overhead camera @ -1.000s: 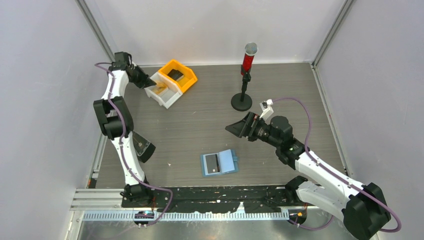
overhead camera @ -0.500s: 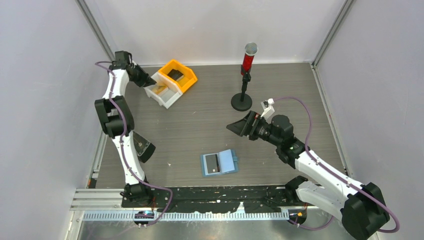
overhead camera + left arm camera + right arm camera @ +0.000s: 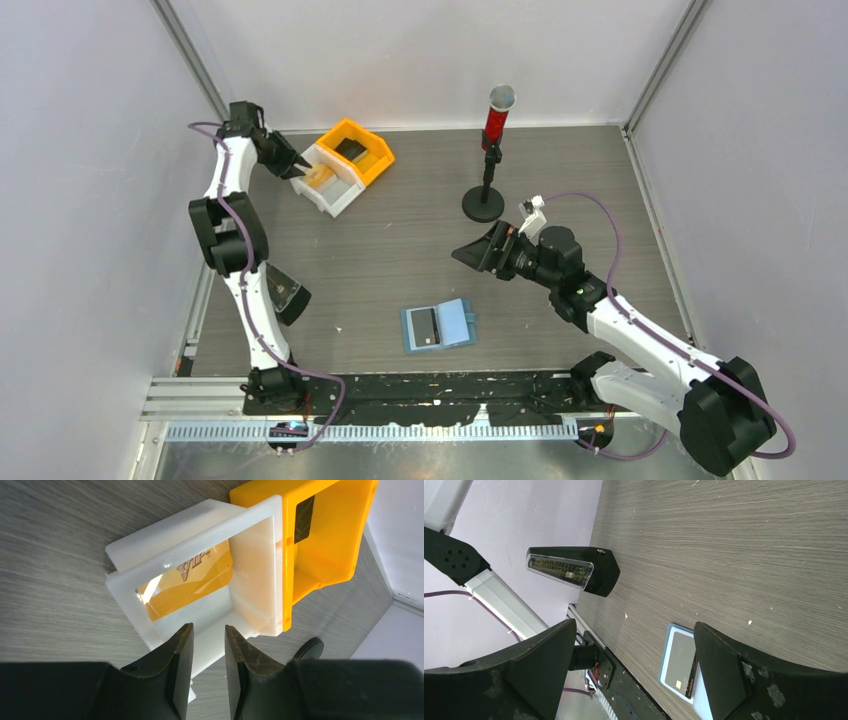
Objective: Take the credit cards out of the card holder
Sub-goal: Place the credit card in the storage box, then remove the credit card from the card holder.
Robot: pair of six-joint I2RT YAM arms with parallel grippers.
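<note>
The light-blue card holder (image 3: 458,322) lies open on the table near the front, with a dark card (image 3: 425,327) on its left half. It also shows in the right wrist view (image 3: 667,645), with the same card (image 3: 680,664). An orange-tan card (image 3: 187,580) lies in the white bin (image 3: 125,587). Another dark card (image 3: 303,519) lies in the orange bin (image 3: 345,535). My left gripper (image 3: 209,635) is slightly open and empty at the white bin's near edge (image 3: 298,168). My right gripper (image 3: 470,252) is wide open and empty, raised behind and to the right of the holder.
The white bin (image 3: 325,185) and orange bin (image 3: 362,150) stand side by side at the back left. A red microphone-like stand (image 3: 488,150) on a black round base stands at the back centre. A black box with a clear window sits on the table near the front left.
My left gripper's jaws have parted a little at the white bin. My right gripper has stayed in place. The card holder and bins have not moved.
</note>
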